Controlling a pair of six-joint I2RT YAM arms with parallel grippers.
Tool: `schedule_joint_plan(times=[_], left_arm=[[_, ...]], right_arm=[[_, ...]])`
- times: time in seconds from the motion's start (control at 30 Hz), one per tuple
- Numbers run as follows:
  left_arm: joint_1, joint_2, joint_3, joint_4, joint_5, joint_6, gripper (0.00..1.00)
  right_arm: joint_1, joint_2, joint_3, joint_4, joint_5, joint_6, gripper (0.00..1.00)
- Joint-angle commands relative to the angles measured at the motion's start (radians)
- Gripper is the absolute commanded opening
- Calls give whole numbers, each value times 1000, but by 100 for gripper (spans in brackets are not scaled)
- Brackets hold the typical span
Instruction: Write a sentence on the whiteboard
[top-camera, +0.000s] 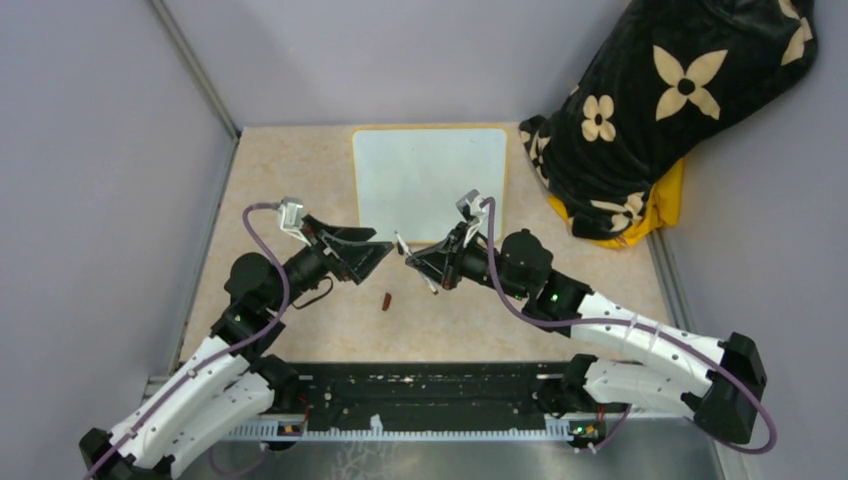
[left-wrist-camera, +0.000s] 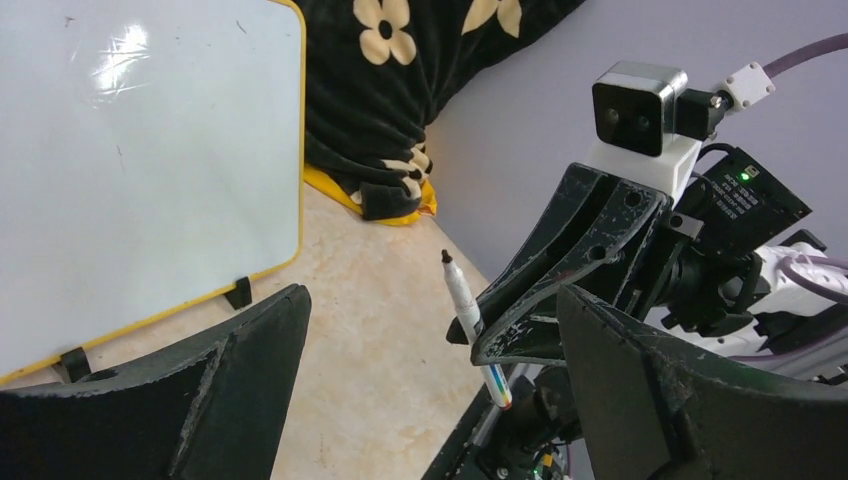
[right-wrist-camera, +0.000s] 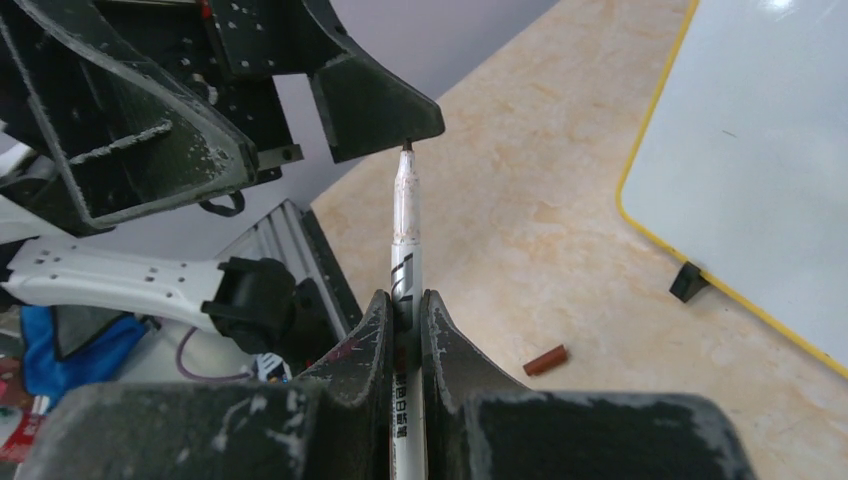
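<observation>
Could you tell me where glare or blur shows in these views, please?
Left wrist: a bright glare patch on the whiteboard, upper part. Top external: board evenly lit, no hot spot. Right wrist: marker sharp, small glare at the board's top edge.

- I see a beige, marbled stone-look table (top-camera: 300, 170) with a matte top, filling the floor of the cell.
- A bulky bundle of black plush fabric with cream four-petal flowers (top-camera: 660, 110) stands in the far right corner and leans against the wall.
- A bright yellow cloth or cushion (top-camera: 665, 195) pokes out from under that bundle and touches the table.
- A small reddish-brown cylindrical cap (top-camera: 386, 300) lies on its side on bare table, near the middle and towards the near edge.
- Plain lavender-grey walls (top-camera: 100, 150) close in the left, back and right sides.
</observation>
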Motion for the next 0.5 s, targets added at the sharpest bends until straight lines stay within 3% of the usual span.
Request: schedule_joint_plan(times=[0.0,0.3,0.47], left_arm=[[-1,-12,25,41,61,-41,99],[-1,-12,-14,136,136,-45,99],[0,5,-24,206,193,-58,92]], right_arm=[[3,-1,53,152,-60,47,0],[3,16,55,197,-132,71,0],[5,21,54,218,-170,81,0]])
